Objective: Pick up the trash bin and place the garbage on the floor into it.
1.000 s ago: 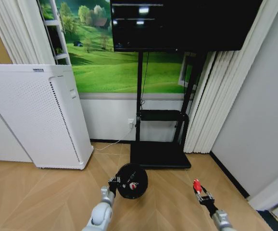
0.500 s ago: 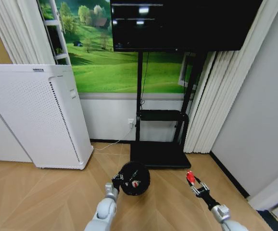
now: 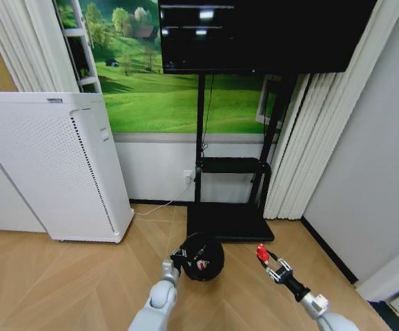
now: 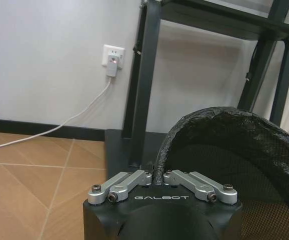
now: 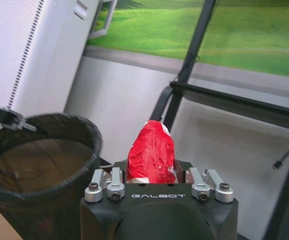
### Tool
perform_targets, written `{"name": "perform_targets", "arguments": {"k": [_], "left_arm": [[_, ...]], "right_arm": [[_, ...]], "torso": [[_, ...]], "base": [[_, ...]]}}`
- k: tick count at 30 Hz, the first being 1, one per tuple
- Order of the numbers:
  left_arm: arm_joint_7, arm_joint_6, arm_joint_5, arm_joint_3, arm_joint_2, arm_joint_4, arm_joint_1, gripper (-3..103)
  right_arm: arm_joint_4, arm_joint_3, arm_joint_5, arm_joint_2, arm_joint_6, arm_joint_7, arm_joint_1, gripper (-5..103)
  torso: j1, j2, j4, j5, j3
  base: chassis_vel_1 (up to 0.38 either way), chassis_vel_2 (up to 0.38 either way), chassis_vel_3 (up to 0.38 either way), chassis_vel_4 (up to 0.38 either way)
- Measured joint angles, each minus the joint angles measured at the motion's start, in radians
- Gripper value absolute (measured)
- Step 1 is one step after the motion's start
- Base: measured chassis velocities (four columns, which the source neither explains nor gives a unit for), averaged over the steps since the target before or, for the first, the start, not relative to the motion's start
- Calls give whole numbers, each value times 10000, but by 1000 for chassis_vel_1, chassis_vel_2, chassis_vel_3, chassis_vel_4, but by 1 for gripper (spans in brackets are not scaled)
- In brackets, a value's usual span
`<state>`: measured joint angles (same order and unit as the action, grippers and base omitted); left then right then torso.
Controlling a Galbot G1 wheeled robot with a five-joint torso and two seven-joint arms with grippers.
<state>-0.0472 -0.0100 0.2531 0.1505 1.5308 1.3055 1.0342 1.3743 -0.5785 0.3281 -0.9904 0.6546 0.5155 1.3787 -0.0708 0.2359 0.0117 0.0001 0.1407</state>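
The trash bin (image 3: 203, 256), small, black and round, hangs above the wood floor in front of the TV stand. My left gripper (image 3: 180, 257) is shut on its near left rim; the left wrist view shows the fingers (image 4: 129, 182) pinching the bag-lined rim (image 4: 219, 119). A small red-and-white piece (image 3: 201, 265) lies inside the bin. To the bin's right, my right gripper (image 3: 264, 257) is shut on a red-and-white piece of garbage (image 3: 261, 251). In the right wrist view that wrapper (image 5: 152, 152) stands up between the fingers, with the bin (image 5: 44, 155) close beside it.
A tall white perforated appliance (image 3: 54, 165) stands at the left against the wall. The black TV stand's base (image 3: 230, 224) lies just behind the bin, with a cable (image 3: 159, 205) running to a wall socket (image 4: 112, 57). Curtains (image 3: 303, 152) and a grey wall close in on the right.
The left arm has carried the bin to the right and farther out. The right gripper has moved left with the red piece, closing on the bin.
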Motion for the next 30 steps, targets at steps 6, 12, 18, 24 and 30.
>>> {"name": "perform_targets", "arguments": {"k": [6, 12, 18, 24, 30], "left_arm": [[-1, -3, -67, -71, 72, -90, -26, 4], [-5, -41, -145, -146, 129, -177, -11, 4], [-21, -126, -266, -178, 328, -287, -6, 4], [-33, -193, -357, -167, 442, -395, -27, 4], [-33, -211, -422, -239, 507, -396, 35, 4]], "right_arm": [[202, 96, -18, -23, -17, 54, 1, 50], [499, 334, -16, -31, -44, 132, -69, 50], [1210, 1581, -77, -281, -210, 63, -565, 50], [1307, 2299, -308, -412, -242, -59, -798, 49], [1057, 2944, -577, -690, -316, -253, -1215, 49]], "torso": [[1, 0, -1, -1, 0], [0, 0, 0, -1, 0], [0, 0, -2, -1, 0], [0, 0, -1, -2, 0], [0, 0, -1, -2, 0]], "base": [[0, 0, 0, 0], [0, 0, 0, 0], [0, 0, 0, 0], [0, 0, 0, 0], [0, 0, 0, 0]]}}
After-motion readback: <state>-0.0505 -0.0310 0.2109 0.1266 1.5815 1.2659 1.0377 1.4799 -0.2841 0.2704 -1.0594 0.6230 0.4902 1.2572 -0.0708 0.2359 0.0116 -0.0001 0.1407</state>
